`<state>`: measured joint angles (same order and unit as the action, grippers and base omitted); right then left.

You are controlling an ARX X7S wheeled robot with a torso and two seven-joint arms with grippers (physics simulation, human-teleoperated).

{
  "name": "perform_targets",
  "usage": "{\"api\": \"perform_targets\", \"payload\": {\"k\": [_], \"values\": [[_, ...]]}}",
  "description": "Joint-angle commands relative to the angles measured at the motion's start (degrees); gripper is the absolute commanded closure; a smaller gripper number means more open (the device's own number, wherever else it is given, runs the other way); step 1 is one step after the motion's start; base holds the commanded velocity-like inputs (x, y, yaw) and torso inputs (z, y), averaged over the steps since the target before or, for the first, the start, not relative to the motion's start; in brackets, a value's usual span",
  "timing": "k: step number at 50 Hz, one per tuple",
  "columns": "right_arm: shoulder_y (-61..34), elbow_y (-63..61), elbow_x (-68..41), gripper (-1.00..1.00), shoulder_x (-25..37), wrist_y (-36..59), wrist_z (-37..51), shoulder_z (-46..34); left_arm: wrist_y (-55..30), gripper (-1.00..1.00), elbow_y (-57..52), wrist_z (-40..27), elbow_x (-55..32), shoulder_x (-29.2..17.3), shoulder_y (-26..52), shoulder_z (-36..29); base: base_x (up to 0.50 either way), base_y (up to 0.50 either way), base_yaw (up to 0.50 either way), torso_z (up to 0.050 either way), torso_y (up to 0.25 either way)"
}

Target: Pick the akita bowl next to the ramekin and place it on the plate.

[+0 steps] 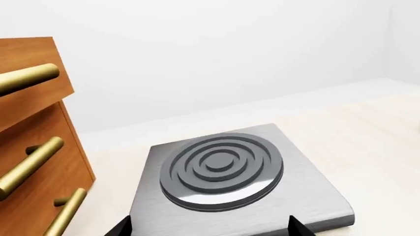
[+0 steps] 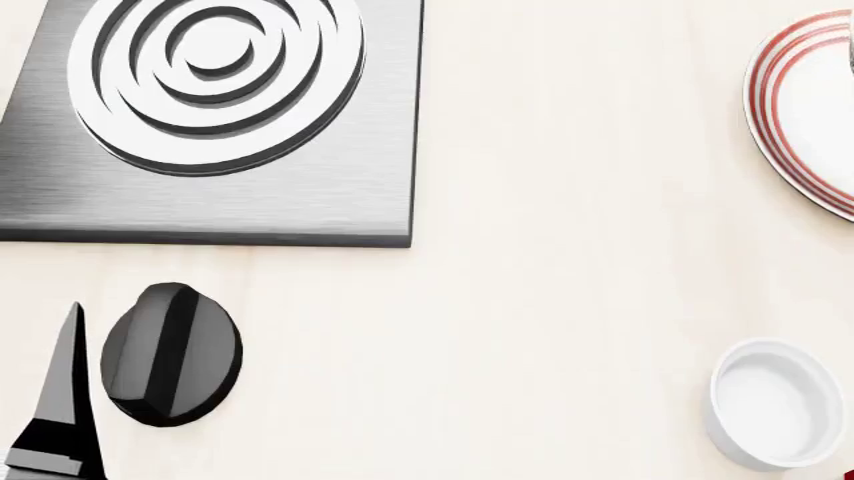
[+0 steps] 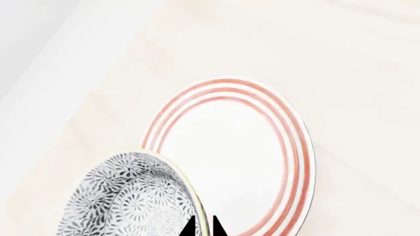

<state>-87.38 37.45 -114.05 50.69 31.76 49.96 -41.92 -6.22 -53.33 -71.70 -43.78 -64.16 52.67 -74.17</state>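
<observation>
a: right fingers (image 3: 203,227) closed on the rim of the akita bowl (image 3: 131,201), tips nearly together with the thin wall pinched between; bowl held tilted above the near edge of the plate (image 3: 262,123), overlapping its red rings in the right wrist view.

b: left fingers (image 1: 208,227) spread apart, gripping nothing, above the steel burner plate (image 1: 315,196) with its ringed coil (image 1: 220,167).

a: plate at the right edge of the head view, partly cropped; ramekin (image 2: 777,402) on the pale counter (image 2: 561,300), nearer the robot and well apart from the plate.

b: black knob (image 2: 171,352) just in front of the burner; wooden drawers (image 1: 33,147) with brass handles (image 1: 29,164) beside it.
</observation>
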Motion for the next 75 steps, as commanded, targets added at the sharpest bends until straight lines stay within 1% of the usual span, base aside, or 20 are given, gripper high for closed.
{"api": "perform_targets", "payload": {"k": [1,6,10,15,33,50,58,75], "values": [[-0.43,1.85,0.84,1.00,-0.69,-0.51,-1.76,0.56,-0.38,-1.00,-0.16,0.07,-0.21,0.11,0.23,0.12,0.00,0.00,0.00,0.000,0.000],[-2.62,4.29,2.52,1.00,-1.87,-0.01,-3.12,-0.34,-0.32,-1.00,-0.04,0.09,-0.16,0.13,0.09,0.09,0.00,0.00,0.00,0.000,0.000],[-2.50,4.28,2.77,1.00,-2.04,-0.60,-3.36,-0.23,-0.44,-1.00,-0.09,0.11,-0.09,0.28,0.07,0.05,0.00,0.00,0.00,0.000,0.000],[-3.78,7.63,4.15,1.00,-3.51,-0.32,-5.55,-1.13,-0.34,-1.00,0.01,0.17,-0.05,0.30,-0.07,0.03,0.00,0.00,0.00,0.000,0.002],[-6.76,13.86,7.32,1.00,-7.33,0.14,-9.59,-3.31,-0.42,-1.00,0.00,0.09,0.15,0.38,-0.36,-0.02,0.00,0.00,0.00,0.001,0.000],[-7.65,15.54,8.92,1.00,-8.91,0.01,-10.53,-4.33,-0.10,-1.00,0.27,0.26,0.46,0.32,-0.76,-0.03,0.00,0.00,0.00,0.000,0.001],[-8.52,18.62,10.34,1.00,-10.48,-0.60,-11.89,-5.21,0.35,-1.00,0.48,0.39,0.55,0.04,-1.03,0.05,0.00,0.00,0.00,0.000,0.000],[-6.56,17.16,10.35,1.00,-9.96,-3.27,-10.37,-4.34,0.47,-1.00,0.69,0.47,0.80,0.10,-1.39,0.05,0.00,0.00,0.00,0.000,0.001]]}}
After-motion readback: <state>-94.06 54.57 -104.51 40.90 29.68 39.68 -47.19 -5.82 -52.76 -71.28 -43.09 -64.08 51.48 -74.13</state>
